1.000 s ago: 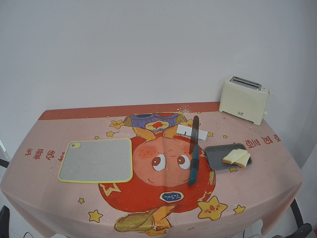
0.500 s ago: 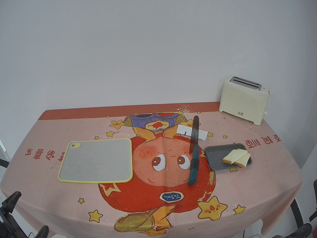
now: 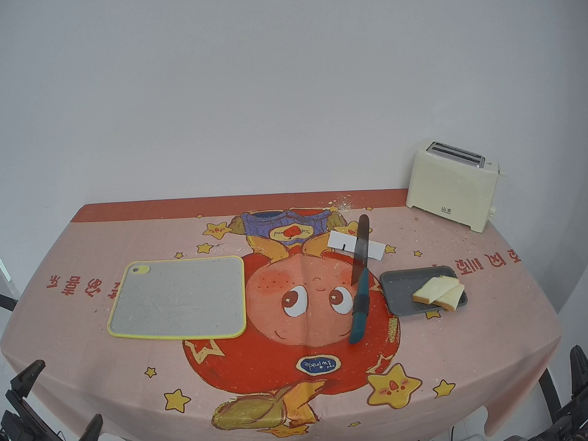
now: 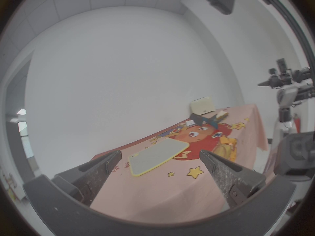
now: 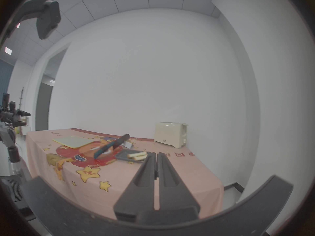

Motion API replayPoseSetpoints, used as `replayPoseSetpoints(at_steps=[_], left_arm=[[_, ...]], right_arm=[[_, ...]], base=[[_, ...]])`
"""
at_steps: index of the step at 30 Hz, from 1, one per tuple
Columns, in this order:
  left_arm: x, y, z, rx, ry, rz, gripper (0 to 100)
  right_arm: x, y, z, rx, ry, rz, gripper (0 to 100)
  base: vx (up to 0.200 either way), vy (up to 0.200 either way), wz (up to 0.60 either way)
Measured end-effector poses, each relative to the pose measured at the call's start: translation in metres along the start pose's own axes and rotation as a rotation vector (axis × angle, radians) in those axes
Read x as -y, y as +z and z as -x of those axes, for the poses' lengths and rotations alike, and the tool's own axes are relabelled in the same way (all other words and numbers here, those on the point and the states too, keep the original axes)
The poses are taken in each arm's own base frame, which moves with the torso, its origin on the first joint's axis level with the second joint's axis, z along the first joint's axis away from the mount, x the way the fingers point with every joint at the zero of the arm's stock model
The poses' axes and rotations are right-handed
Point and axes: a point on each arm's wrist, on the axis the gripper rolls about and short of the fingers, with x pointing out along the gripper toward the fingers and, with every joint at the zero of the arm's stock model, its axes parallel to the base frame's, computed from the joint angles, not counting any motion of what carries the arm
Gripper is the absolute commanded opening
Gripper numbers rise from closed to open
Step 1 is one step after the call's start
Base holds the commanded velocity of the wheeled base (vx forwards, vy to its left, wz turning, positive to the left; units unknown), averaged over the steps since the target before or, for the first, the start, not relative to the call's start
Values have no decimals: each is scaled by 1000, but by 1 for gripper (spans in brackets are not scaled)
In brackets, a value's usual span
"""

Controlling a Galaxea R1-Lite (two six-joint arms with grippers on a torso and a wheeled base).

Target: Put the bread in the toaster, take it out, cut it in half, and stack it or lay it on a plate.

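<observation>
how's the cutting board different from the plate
The cutting board is light grey with a yellow-green rim; the plate is dark grey all over. The cutting board is bare, while the plate holds two bread slices. The cutting board looks the larger. Both are rounded rectangles lying flat on the tablecloth.

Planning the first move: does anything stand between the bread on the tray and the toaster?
Nothing visible does. The bread lies on the grey tray, with only tablecloth between it and the toaster; the knife lies off to the tray's left.
</observation>
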Motion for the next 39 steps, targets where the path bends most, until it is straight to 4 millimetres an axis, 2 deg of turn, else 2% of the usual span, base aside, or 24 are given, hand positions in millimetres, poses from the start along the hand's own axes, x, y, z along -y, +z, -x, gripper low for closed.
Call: replayPoseSetpoints(at_steps=[7, 10, 21, 28, 39], left_arm=[[-2, -7, 0, -85, 149, 267, 100], [-2, -9, 1, -105, 180, 309, 100], [0, -9, 2, -99, 269, 284, 100], [1, -8, 5, -51, 236, 232, 100], [1, -9, 6, -34, 240, 258, 100]], right_arm=[[0, -1, 0, -4, -16, -15, 0], [0, -1, 0, -5, -15, -18, 0], [-1, 1, -8, -107, -47, 3, 0], [-1, 0, -3, -44, 26, 12, 0], [-1, -1, 0, -8, 26, 17, 0]], base=[[0, 0, 0], [0, 0, 0], [0, 0, 0], [0, 0, 0], [0, 0, 0]])
